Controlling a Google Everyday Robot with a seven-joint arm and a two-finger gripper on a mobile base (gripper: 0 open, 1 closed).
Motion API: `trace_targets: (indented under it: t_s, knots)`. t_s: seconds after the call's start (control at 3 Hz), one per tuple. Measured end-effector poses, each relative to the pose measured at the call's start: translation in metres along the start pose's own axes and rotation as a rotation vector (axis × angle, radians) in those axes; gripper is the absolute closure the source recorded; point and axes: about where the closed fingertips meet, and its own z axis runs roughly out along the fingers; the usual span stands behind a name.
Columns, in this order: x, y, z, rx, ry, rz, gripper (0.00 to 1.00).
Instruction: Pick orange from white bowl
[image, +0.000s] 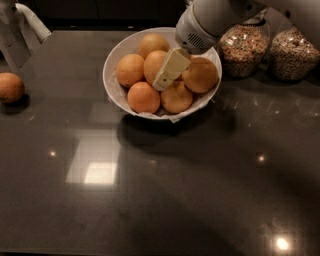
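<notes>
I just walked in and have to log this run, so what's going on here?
A robot arm reaches from the upper right into the white bowl, and its hand sits low among the oranges piled there. None is lifted out yet. A lone orange lies on the dark counter at far left.

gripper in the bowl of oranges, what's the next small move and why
Probably ease the gripper a little lower beside the middle orange in the white bowl; its tip sits inside the rim next to that orange, so only a small settle seems needed before a grasp.
</notes>
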Motion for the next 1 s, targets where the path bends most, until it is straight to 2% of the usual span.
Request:
trace_targets:
  t_s: [0.33,0.67,1.0]
  knots:
    - [0.0,-0.002,0.002,0.003,0.003,0.005,0.13]
    - [-0.012,0.004,0.004,0.006,0.005,-0.008,0.17]
    - [-0.011,0.006,0.008,0.008,0.014,-0.004,0.19]
